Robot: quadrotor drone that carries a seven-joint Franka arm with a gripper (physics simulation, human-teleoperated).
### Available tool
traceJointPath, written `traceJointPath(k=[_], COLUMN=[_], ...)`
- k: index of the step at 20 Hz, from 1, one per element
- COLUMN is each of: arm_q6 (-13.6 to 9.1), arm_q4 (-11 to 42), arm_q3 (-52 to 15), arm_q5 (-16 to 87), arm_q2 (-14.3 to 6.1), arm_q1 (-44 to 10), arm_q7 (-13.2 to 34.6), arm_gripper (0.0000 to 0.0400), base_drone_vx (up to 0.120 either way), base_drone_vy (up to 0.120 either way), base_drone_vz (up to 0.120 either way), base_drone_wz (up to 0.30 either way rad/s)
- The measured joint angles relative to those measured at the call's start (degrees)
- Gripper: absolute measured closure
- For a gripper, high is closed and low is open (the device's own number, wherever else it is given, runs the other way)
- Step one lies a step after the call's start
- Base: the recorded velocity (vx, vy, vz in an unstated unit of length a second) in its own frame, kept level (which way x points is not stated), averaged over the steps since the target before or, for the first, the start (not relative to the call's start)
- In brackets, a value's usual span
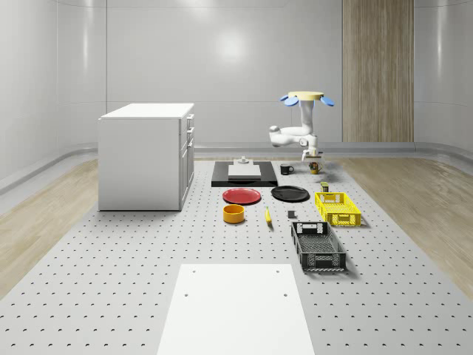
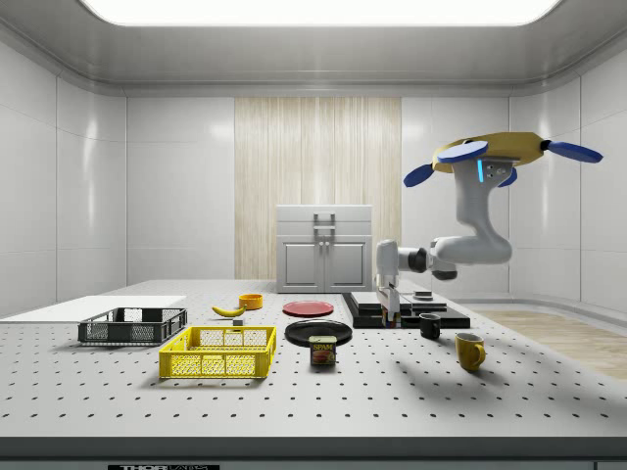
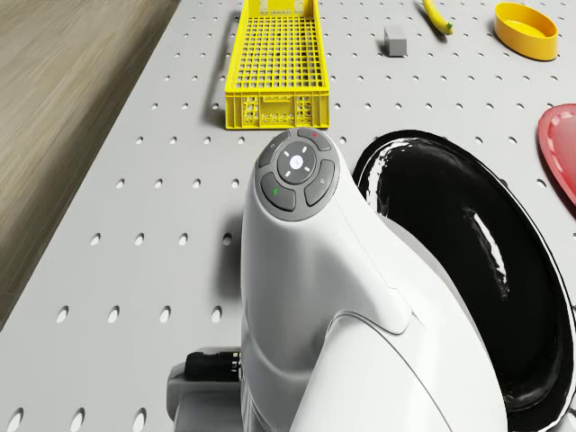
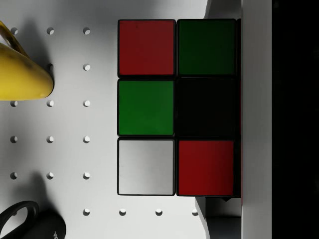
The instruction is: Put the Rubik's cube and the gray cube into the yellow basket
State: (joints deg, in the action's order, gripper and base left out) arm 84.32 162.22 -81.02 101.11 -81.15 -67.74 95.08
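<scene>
Wrist view: Rubik's cube [image 4: 176,107] held between the jaws.

Your drone [image 1: 307,97] hovers over the far end of the bench [image 1: 111,296], toward the whole-scene view's right, with the arm [image 2: 460,245] reaching down beside the tray [image 1: 244,174]. The Rubik's cube [image 4: 174,107] is held in the gripper, above the bench, with a mug [image 4: 22,74] close beside it and a second mug [image 4: 27,224] near it. In the whole-scene view, the two plates [image 1: 242,195] lie in front of the tray, the bowl [image 1: 234,214] and banana [image 1: 267,215] nearer still. The basket [image 1: 338,208] lies right of the plates, the small cube [image 1: 292,214] just left of it, and the crate [image 1: 318,246] in front. The cabinet [image 1: 146,155] stands at the left.
</scene>
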Motion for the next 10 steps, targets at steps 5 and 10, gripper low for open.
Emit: traceJointPath(k=[5, 10], arm_q6=[0.8, 1.6], arm_q4=[0.0, 0.0], arm_q3=[-0.3, -0.5], arm_q5=[-0.6, -1.0], arm_q2=[-0.9, -1.8], arm_q1=[-0.2, -0.3], arm_q7=[0.2, 0.3], arm_gripper=[0.0075, 0.0075], base_drone_vx=[0.120, 0.120], base_drone_vy=[0.048, 0.104], base_drone_vz=[0.024, 0.000], base_drone_wz=[0.000, 0.000])
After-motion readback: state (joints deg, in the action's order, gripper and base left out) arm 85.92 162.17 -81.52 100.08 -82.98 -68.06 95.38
